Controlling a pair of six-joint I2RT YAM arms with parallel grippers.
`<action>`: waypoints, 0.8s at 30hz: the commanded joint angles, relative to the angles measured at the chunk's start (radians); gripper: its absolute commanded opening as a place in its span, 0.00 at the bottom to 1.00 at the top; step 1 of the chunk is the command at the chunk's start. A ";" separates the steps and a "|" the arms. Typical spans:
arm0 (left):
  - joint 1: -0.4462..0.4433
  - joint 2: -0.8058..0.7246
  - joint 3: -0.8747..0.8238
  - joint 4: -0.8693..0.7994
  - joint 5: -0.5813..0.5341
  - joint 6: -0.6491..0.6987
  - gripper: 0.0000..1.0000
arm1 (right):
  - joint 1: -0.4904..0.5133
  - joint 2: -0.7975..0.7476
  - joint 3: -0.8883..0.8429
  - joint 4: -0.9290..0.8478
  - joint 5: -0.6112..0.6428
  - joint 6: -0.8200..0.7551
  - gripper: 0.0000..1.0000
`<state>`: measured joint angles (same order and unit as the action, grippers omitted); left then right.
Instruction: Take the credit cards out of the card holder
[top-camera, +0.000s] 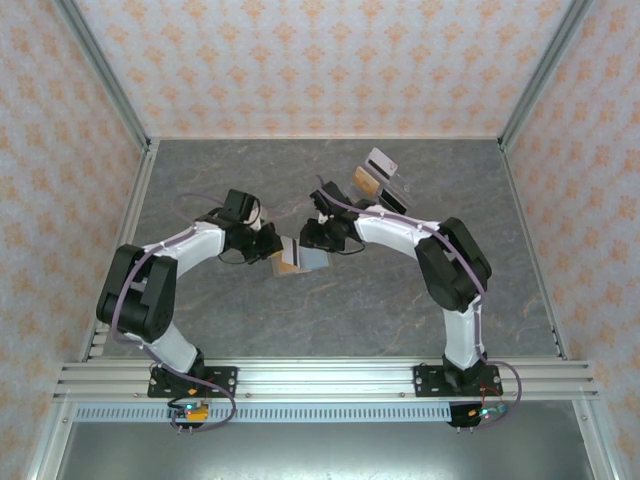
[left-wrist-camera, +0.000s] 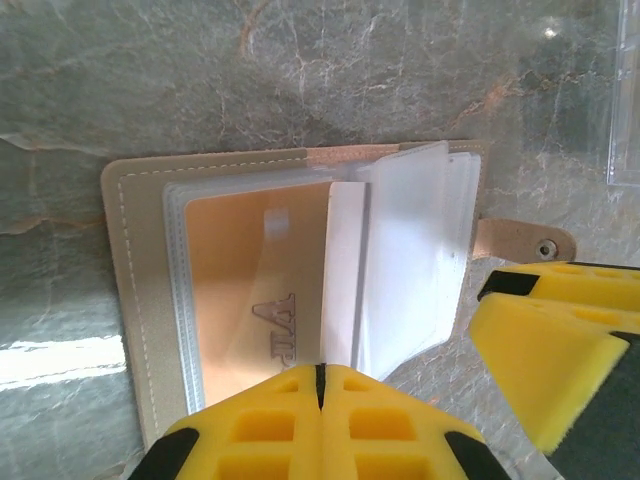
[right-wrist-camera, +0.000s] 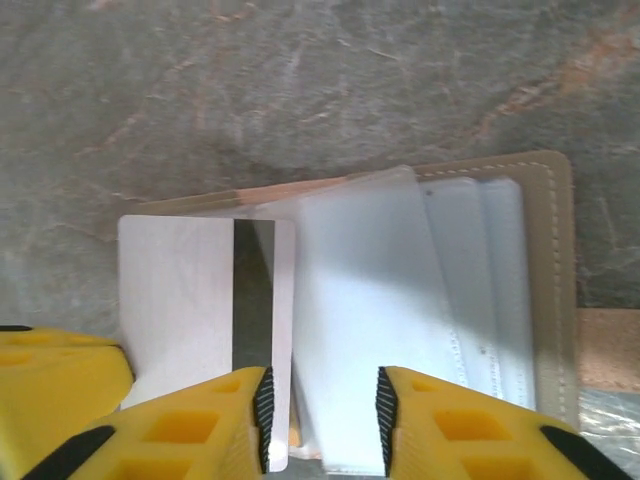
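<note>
Wore white shells (top-camera: 190, 245) over black joints (top-camera: 455, 265), trailed thin purple cables (top-camera: 117, 305), ended in blocky yellow pocketed fingers (left-wrist-camera: 255, 435).

The walls (top-camera: 300, 60) are pale with little orange flowers. The table (top-camera: 300, 320) is grey like stone. Silver bars (top-camera: 330, 378) edge it.

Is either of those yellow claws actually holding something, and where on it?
The left gripper pinches the white, black-striped card at its edge, over the open card holder. The right gripper stands open above the clear sleeves, holding nothing.
</note>
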<state>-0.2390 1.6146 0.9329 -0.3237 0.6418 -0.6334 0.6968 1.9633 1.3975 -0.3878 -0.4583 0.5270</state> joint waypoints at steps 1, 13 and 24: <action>0.015 -0.087 0.001 -0.077 -0.061 0.037 0.00 | -0.019 -0.078 -0.046 0.075 -0.048 0.016 0.43; 0.015 -0.240 -0.007 0.082 0.048 -0.155 0.00 | -0.093 -0.219 -0.277 0.550 -0.282 0.143 0.76; 0.015 -0.288 -0.031 0.200 0.110 -0.272 0.00 | -0.128 -0.148 -0.307 0.828 -0.453 0.379 0.86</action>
<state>-0.2283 1.3399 0.9058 -0.1509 0.7296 -0.8669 0.5617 1.8069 1.0718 0.3107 -0.8375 0.8330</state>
